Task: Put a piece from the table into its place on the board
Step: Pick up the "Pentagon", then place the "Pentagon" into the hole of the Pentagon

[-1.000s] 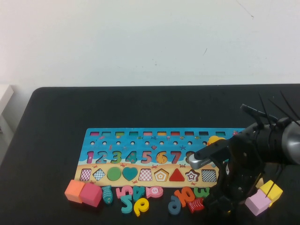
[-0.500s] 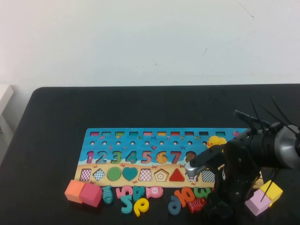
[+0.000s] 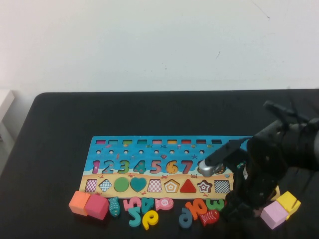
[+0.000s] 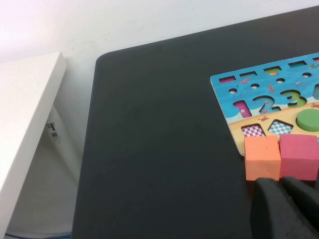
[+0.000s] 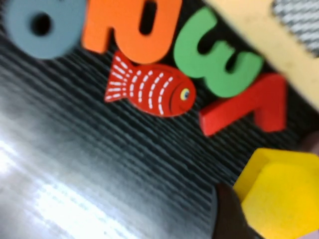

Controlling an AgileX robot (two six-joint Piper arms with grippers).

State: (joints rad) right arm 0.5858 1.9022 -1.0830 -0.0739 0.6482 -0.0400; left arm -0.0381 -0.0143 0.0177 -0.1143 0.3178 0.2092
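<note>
1. My right tool (image 5: 249, 209) hangs low over the near right of the worktop (image 3: 60, 124) with a yellow piece (image 5: 281, 194) at its tip; whether it is clamped, I cannot tell.
2. My left tool (image 4: 286, 209) is parked in the air, well away from the orange block (image 4: 261, 157); its state is not discernible.
3. Loose numbers lie ahead of the board (image 3: 164, 164).
4. Judgement: several recesses are empty; placement is not yet done.

Place: lab bench | black table (image 3: 60, 129) (bare), plain white wall (image 3: 149, 40)
</note>
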